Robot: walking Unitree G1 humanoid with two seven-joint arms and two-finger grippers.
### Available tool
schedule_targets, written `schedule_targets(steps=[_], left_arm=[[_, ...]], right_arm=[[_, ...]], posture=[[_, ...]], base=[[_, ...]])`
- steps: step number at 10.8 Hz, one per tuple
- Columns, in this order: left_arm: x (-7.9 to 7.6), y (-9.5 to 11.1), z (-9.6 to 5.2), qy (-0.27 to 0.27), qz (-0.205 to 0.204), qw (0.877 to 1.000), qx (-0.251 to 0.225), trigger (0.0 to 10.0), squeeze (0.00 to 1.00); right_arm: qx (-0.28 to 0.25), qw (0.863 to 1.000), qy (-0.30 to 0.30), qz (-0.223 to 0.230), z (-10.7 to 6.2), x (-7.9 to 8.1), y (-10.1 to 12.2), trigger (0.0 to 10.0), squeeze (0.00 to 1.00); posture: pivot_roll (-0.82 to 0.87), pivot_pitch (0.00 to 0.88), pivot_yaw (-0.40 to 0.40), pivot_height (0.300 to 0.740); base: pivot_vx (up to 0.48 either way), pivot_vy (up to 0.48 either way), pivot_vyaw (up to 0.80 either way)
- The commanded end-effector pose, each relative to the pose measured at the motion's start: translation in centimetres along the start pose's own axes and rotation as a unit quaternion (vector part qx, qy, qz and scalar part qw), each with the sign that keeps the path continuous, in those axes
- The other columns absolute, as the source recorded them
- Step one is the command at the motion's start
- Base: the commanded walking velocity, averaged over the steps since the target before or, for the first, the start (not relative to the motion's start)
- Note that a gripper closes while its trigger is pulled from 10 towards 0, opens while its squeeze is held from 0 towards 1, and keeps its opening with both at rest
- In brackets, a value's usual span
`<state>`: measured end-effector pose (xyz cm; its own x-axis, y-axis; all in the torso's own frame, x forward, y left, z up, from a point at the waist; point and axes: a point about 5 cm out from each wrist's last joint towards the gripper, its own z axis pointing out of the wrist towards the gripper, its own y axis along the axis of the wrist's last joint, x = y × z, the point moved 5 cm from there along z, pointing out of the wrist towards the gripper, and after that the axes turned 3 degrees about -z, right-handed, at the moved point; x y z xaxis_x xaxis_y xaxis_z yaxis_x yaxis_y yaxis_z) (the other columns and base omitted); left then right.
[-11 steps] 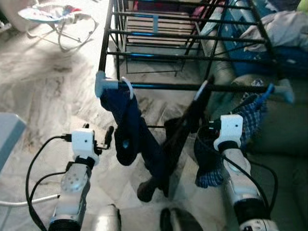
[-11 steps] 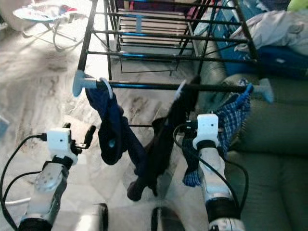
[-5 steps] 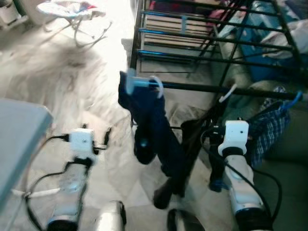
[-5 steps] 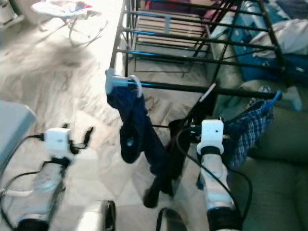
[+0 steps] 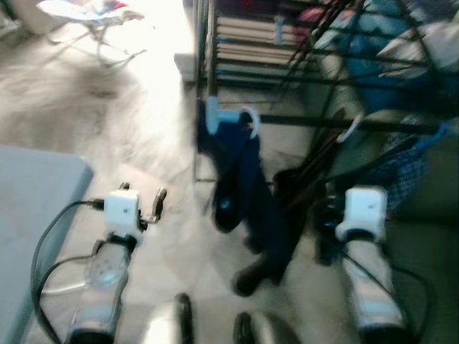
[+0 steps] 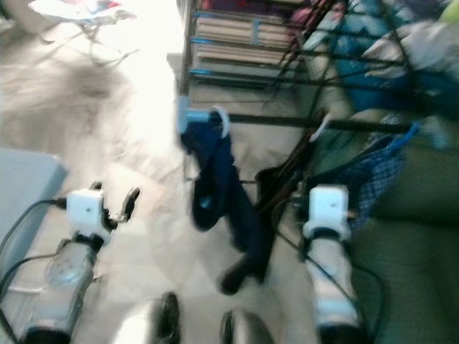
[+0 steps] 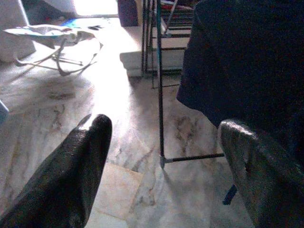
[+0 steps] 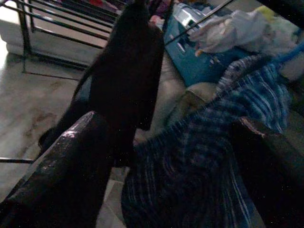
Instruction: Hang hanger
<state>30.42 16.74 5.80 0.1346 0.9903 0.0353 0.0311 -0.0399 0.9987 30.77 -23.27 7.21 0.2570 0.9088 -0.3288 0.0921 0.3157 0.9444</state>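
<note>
Near, at seven o'clock, the left gripper (image 7: 161, 156) hovers over the marble floor (image 5: 107, 136), fingers spread and empty. At five o'clock the right gripper (image 8: 171, 161) is spread too, with the checked cloth (image 8: 209, 156) between its fingers but not pinched. Farther, at twelve o'clock, the white hanger (image 5: 249, 122) hooks the drying rack (image 5: 315, 122) rail, carrying a navy garment (image 5: 240, 186). At eleven o'clock, farthest, stands a baby bouncer (image 5: 86, 18).
</note>
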Motion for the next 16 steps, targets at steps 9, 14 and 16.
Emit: schedule_targets(steps=[9, 14, 16], left_arm=[[-0.9, 0.2, -0.4, -0.037, 0.040, 0.999, -0.004, 10.0, 0.00], [0.9, 0.5, -0.1, 0.017, 0.063, 0.998, -0.010, 10.0, 0.00], [0.8, 0.4, -0.1, 0.016, 0.065, 0.998, -0.008, 10.0, 0.00]], right_arm=[[-0.084, 0.995, 0.042, -0.029, -0.1, 2.1, 3.9, 10.0, 0.00], [-0.093, 0.989, 0.111, 0.009, 2.2, 4.4, 5.6, 10.0, 0.00], [-0.084, 0.985, 0.149, 0.038, 4.0, 6.3, 6.6, 10.0, 0.00]], posture=[[0.05, 0.167, -0.061, 0.740], [0.05, 0.172, -0.061, 0.740], [0.05, 0.174, -0.063, 0.740]], base=[[0.000, 0.053, 0.00], [0.000, 0.000, 0.00], [0.000, 0.000, 0.00]])
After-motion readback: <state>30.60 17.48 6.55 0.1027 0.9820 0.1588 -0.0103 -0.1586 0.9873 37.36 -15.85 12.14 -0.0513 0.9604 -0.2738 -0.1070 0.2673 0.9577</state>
